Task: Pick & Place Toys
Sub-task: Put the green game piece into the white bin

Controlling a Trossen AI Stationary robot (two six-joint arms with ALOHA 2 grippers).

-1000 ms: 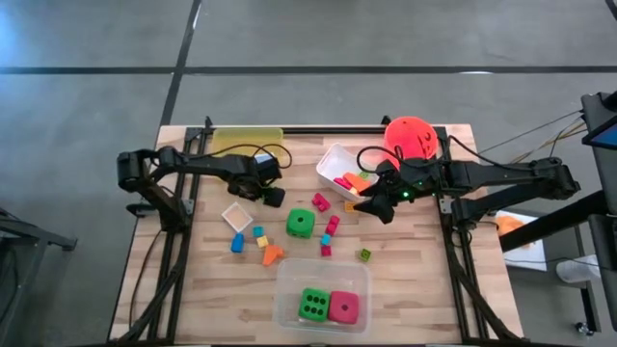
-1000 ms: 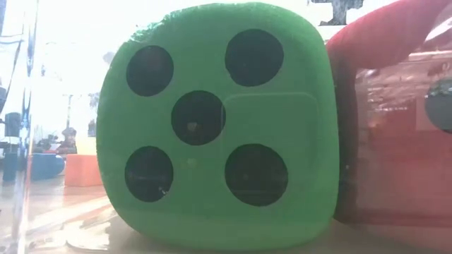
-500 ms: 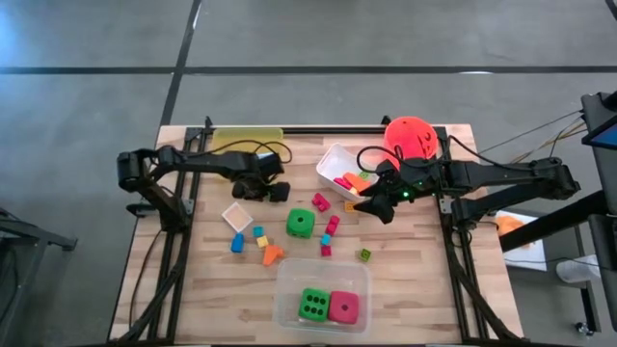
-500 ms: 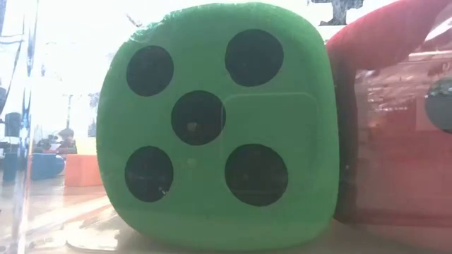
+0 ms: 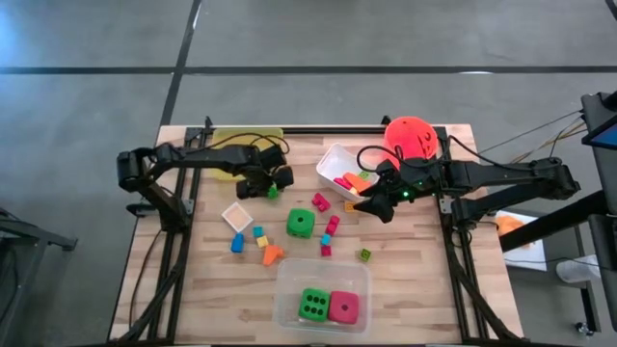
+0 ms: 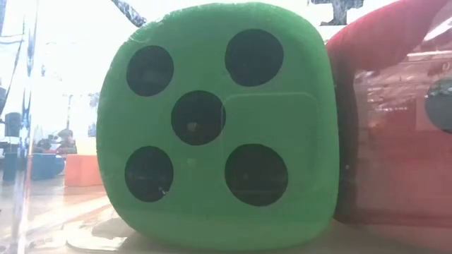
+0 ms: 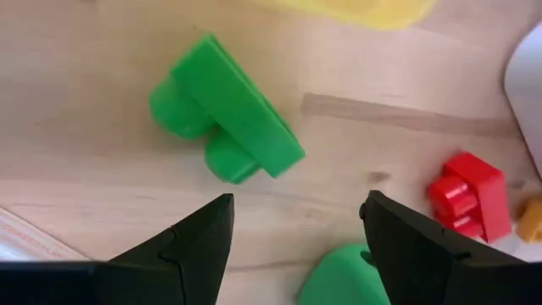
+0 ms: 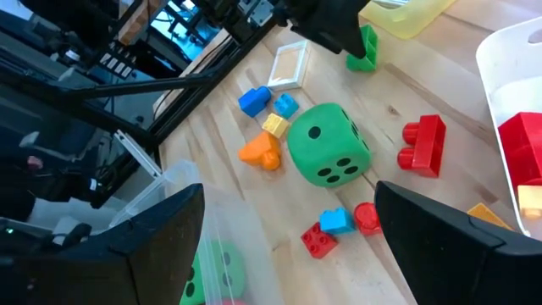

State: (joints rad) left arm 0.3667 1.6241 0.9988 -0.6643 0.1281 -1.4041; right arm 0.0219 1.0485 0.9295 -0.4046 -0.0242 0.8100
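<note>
The left pincer (image 5: 274,183), spread and empty, hovers beside a green block (image 7: 224,118) near the yellow tub (image 5: 241,141); closing off-centre might knock it aside.

Two dark arms are showing in the high view, the left arm (image 5: 193,159) at the frame's left and the right arm (image 5: 501,175) at its right, each built of slim black tubular links with bulkier joints. Black cables are looping along both, and a small green light is glowing on the right arm's wrist. The wrist views are showing wedge-shaped matte black fingers (image 7: 190,250) with angled faces.
</note>
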